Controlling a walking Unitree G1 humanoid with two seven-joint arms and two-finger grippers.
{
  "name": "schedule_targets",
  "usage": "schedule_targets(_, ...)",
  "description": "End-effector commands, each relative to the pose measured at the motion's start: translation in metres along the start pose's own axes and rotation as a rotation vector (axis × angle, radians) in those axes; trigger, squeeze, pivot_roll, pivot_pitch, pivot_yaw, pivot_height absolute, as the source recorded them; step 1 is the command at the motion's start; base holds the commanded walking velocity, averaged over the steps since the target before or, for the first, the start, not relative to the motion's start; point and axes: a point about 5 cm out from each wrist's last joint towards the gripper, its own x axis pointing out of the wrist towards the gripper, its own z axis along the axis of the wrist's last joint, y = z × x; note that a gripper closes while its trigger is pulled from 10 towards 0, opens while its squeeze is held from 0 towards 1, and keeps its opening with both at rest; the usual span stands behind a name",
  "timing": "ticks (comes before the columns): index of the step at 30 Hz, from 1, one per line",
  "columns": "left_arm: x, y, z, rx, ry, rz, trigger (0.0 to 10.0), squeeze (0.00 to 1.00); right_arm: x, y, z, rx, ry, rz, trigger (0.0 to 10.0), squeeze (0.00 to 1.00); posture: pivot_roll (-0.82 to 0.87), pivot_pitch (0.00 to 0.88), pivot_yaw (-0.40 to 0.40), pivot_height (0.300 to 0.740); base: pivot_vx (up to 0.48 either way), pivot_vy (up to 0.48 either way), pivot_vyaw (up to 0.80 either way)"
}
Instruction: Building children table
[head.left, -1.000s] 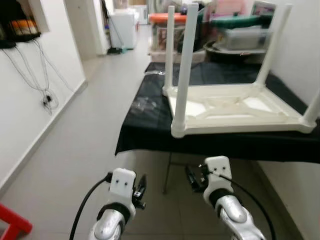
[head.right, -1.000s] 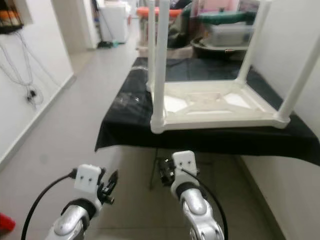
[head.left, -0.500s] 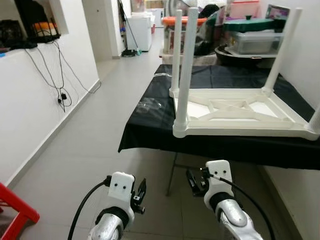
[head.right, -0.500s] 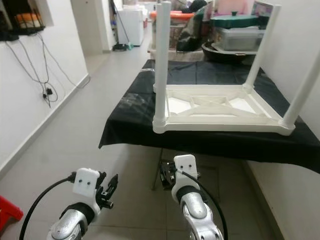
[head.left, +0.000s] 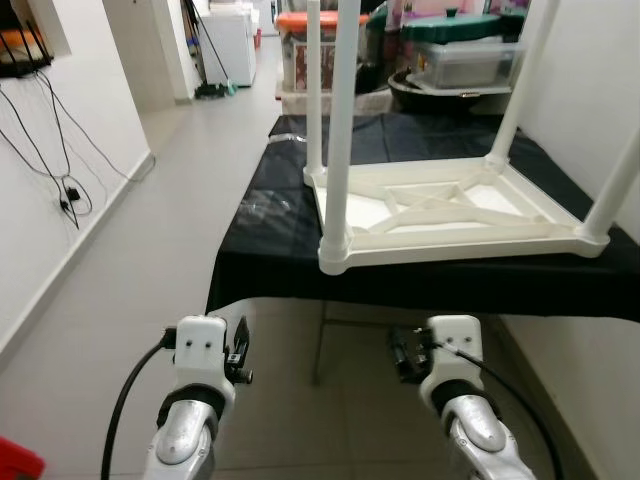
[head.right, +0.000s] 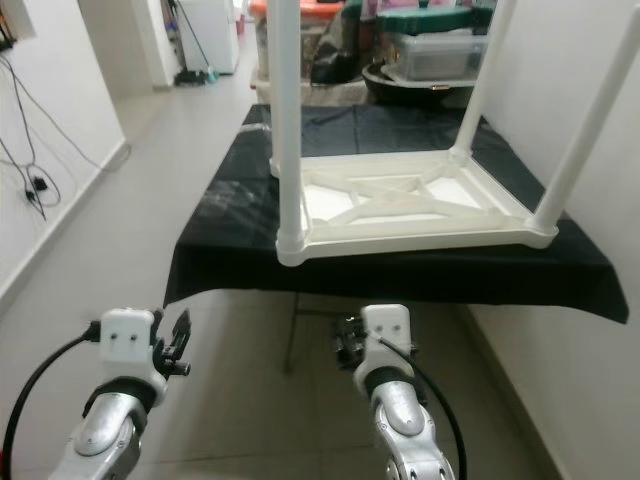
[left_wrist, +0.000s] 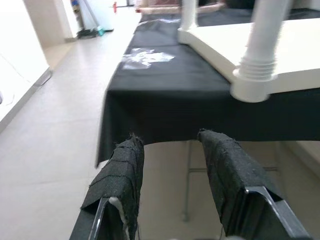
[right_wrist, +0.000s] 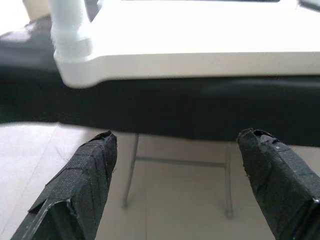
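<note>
A white plastic children's table (head.left: 450, 248) lies upside down on a black-draped table (head.left: 268, 250), with its legs pointing up. The nearest leg (head.left: 340, 130) stands in its corner socket (left_wrist: 255, 75). Both my arms are held low in front of the black table's front edge, below the white top. My left gripper (left_wrist: 167, 145) is open and points at the black cloth under the near-left corner. My right gripper (right_wrist: 182, 137) is wide open, with the white table's edge (right_wrist: 200, 60) above and beyond its fingertips. Neither gripper holds anything.
Storage bins and a basin (head.left: 460, 55) crowd the back behind the table. A white wall with hanging cables (head.left: 60, 170) runs along the left, and another wall (head.left: 590, 80) is close on the right. Tiled floor (head.left: 130, 280) lies open to the left. A red object (head.left: 15, 462) sits at bottom left.
The whole view has shifted and the upturned table now looks a little further left in the picture, so the camera has moved. Both grippers stay low, open and empty.
</note>
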Motion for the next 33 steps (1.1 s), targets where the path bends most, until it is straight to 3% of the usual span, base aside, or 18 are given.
schedule_targets(1,-0.001,0.009,0.0,0.024,-0.01,0.034,10.0,0.0,0.002,-0.002,0.007,0.004,-0.035,-0.034,10.0,0.0,0.07,0.0,-0.036,0.74,0.0,0.0,0.0)
schedule_targets(9,0.001,0.02,0.004,0.061,-0.034,0.092,10.0,0.0,0.01,-0.02,0.014,0.004,-0.074,-0.153,10.0,0.0,0.08,0.0,-0.038,0.74,0.0,0.0,0.0)
schedule_targets(13,0.002,0.023,0.005,0.073,-0.04,0.109,10.0,0.0,0.013,-0.035,0.019,0.003,-0.089,-0.255,10.0,0.0,0.08,0.0,-0.038,0.74,0.0,0.0,0.0)
schedule_targets(15,0.003,0.025,0.007,0.077,-0.045,0.115,10.0,0.0,0.014,-0.05,0.02,-0.001,-0.086,-0.355,10.0,0.0,0.08,0.0,-0.038,0.74,0.0,0.0,0.0)
schedule_targets(17,0.003,0.025,0.007,0.077,-0.045,0.115,10.0,0.0,0.014,-0.05,0.02,-0.001,-0.086,-0.355,10.0,0.0,0.08,0.0,-0.038,0.74,0.0,0.0,0.0)
schedule_targets(20,0.005,0.032,0.009,0.096,-0.057,0.131,10.0,0.0,0.016,-0.065,0.02,0.019,-0.075,-0.445,10.0,0.0,0.08,0.0,-0.035,0.74,0.0,0.0,0.0)
schedule_targets(33,0.006,0.038,0.009,0.107,-0.056,0.136,10.0,0.0,0.015,-0.06,0.019,0.024,-0.08,-0.441,10.0,0.0,0.08,0.0,-0.03,0.74,0.167,0.0,0.0)
